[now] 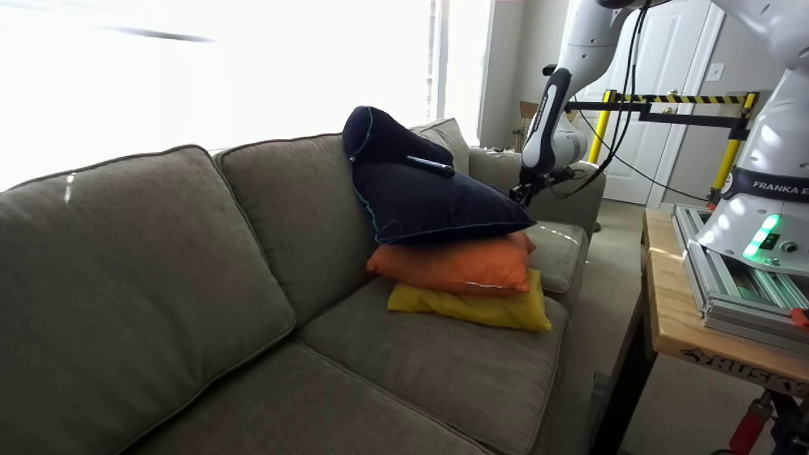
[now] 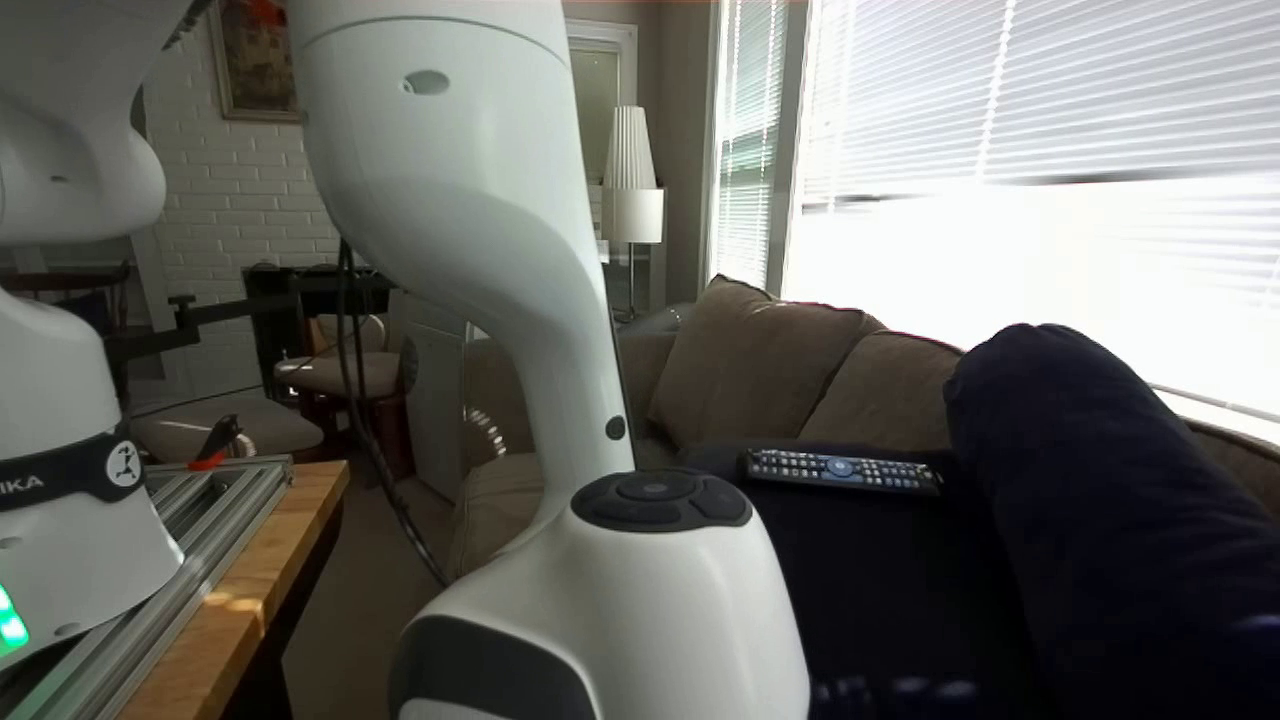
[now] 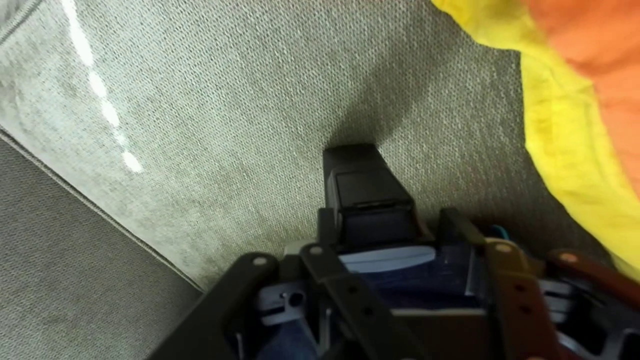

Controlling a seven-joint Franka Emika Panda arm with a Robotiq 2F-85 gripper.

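The gripper (image 3: 387, 225) looks clamped on a black object (image 3: 367, 195), fingers (image 3: 327, 225) on either side of it (kind of object not readable from here). The black object points down at the end seat cushion (image 3: 225, 115) of the couch (image 1: 430, 373), far tip at or just above the fabric, contact unclear, a shadow (image 3: 385, 100) running off from the tip. In an exterior view the gripper sits low behind the corner of a navy pillow (image 1: 436, 199), near the couch's armrest (image 1: 584, 205); the black object can't be made out there. Pile by the front edge of the couch seat: yellow pillow (image 1: 471, 306) at the bottom, orange pillow (image 1: 449, 262) on it, navy pillow on top, tilted, its rear side up toward the backrest (image 1: 297, 202). A remote (image 2: 845, 472) lies on the navy pillow in both exterior views, just beside a navy roll (image 2: 1110, 520) near the backrest. Robot arm (image 1: 588, 54) has its base on metal rails on the wooden bench (image 1: 673, 303), near the couch-facing edge.
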